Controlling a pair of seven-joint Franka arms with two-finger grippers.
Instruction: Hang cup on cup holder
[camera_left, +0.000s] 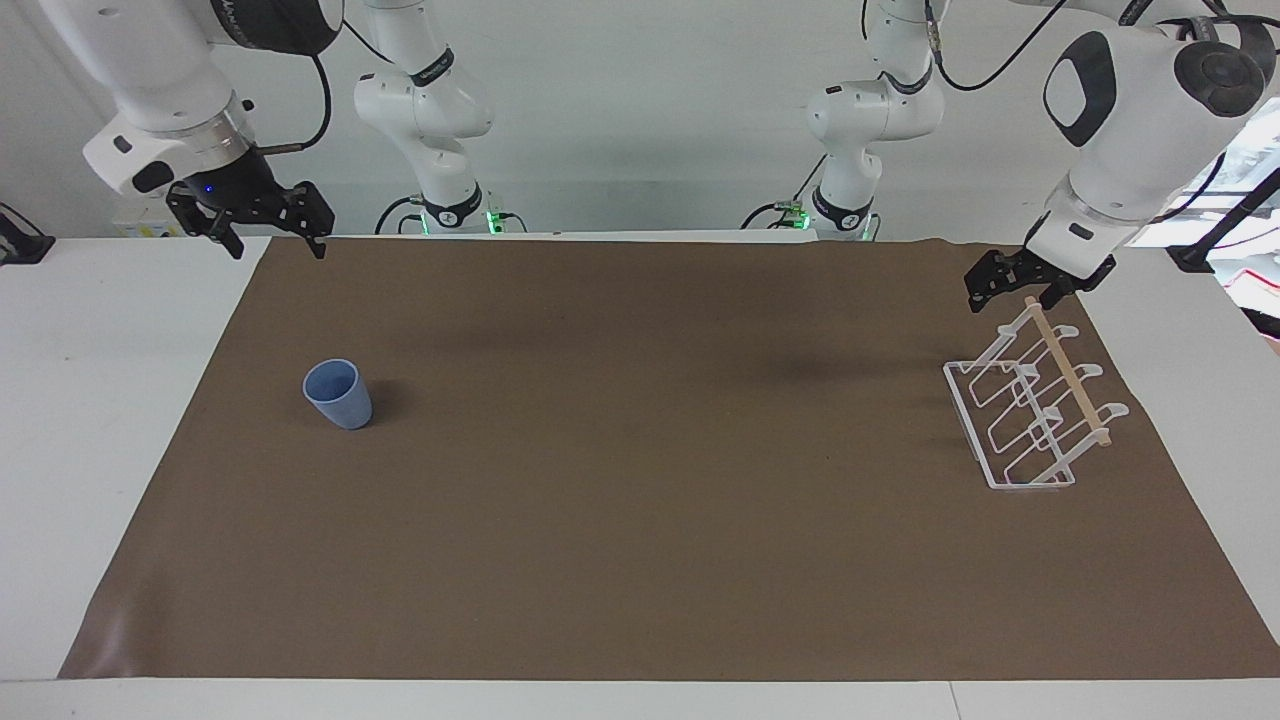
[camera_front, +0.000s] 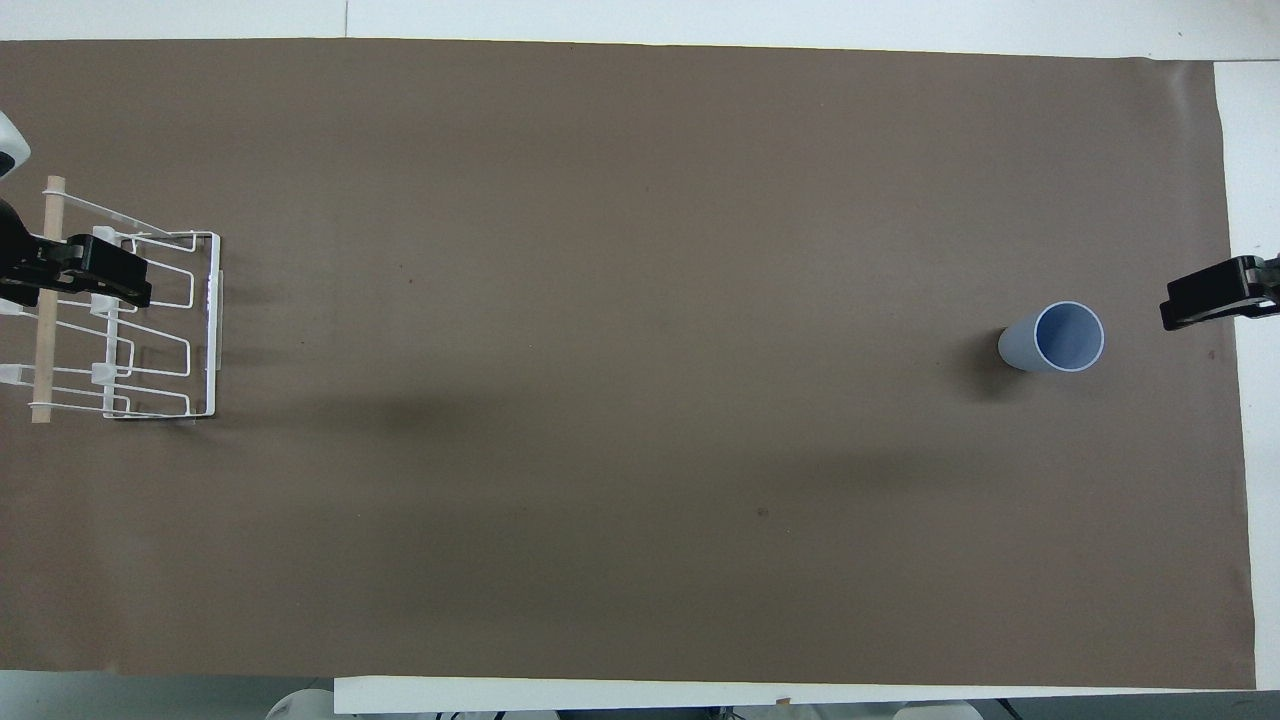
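The light-blue cup (camera_left: 338, 393) (camera_front: 1055, 338) stands upright, mouth up, on the brown mat toward the right arm's end of the table. The white wire cup holder (camera_left: 1030, 420) (camera_front: 150, 330) with its wooden rod (camera_left: 1068, 372) sits at the left arm's end. My right gripper (camera_left: 278, 248) hangs open and empty in the air over the mat's edge at the right arm's end; the cup stands apart from it. My left gripper (camera_left: 1008, 298) (camera_front: 70, 275) hovers open over the holder, holding nothing.
A brown mat (camera_left: 640, 520) covers most of the white table (camera_left: 90, 400). Apart from the cup and the holder, nothing else lies on it.
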